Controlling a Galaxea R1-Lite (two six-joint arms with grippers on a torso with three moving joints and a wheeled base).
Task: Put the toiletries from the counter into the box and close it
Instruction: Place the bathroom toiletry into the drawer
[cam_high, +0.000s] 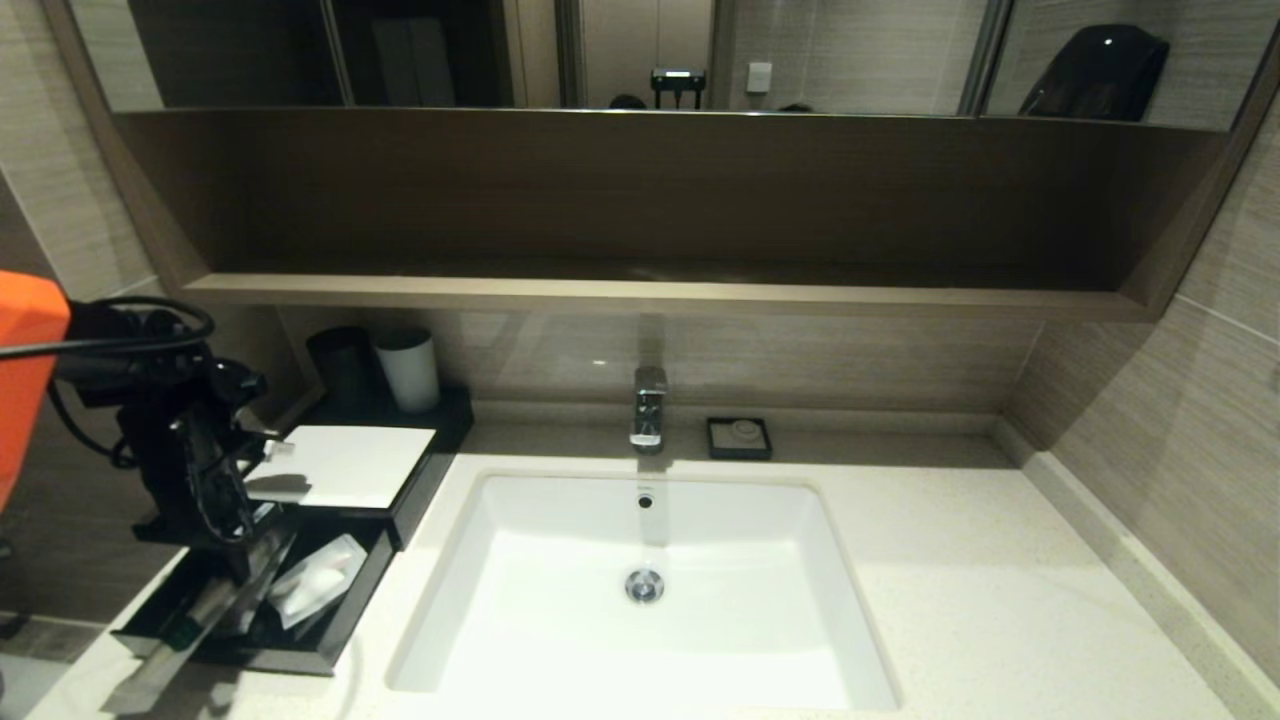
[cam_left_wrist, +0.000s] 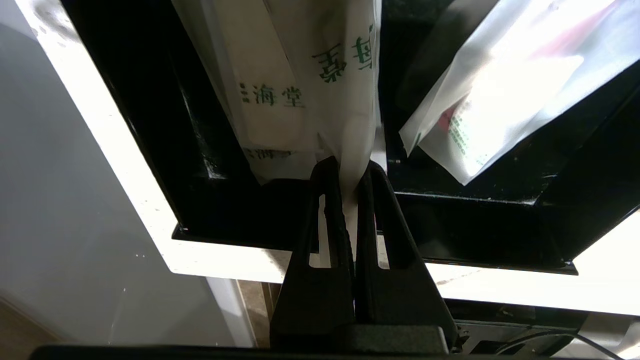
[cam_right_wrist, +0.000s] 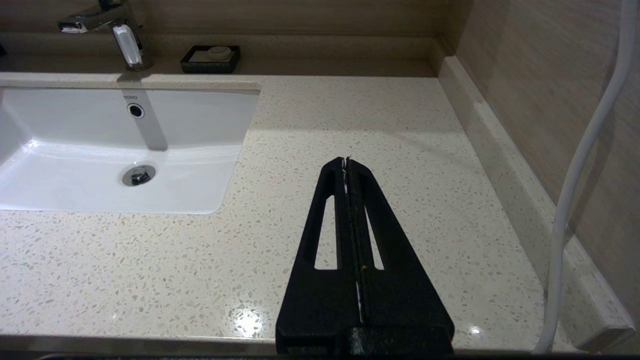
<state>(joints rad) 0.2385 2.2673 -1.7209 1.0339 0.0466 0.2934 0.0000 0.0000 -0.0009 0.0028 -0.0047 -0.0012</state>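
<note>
**Left gripper pinches a long packet over the open drawer**

The left gripper (cam_left_wrist: 354, 172) hangs over the near end of the shallow black pull-out drawer (cam_high: 340, 620) of the low black box with a flat white top panel (cam_high: 345, 465). Its two black fingers (cam_left_wrist: 327, 210) are pressed tight partway along a long, slim, clear-plastic-wrapped packet with green writing (cam_left_wrist: 345, 75). The packet runs away from the fingertips and lies along the inside of the drawer. In the head view its far end with a dark green tip (cam_high: 180, 632) sticks out past the front wall of the drawer.

Just beside the held packet, touching it, lies a second slim packet with a pale card and green letters (cam_left_wrist: 265, 95). On the other side of the gripper, past a thin black wall inside the drawer, lies a wider clear packet with something white in it (cam_left_wrist: 500, 85). It is near the gripper but not touching it.

The drawer is pulled out toward the front of the cream-white speckled stone counter (cam_high: 980, 600). The white sink basin (cam_high: 640, 600) is next to the box, on the side away from the left arm.

The right gripper (cam_right_wrist: 346, 162) is far from the box, well above the bare counter on the other side of the sink. Its fingers are pressed together with nothing between them.
</note>
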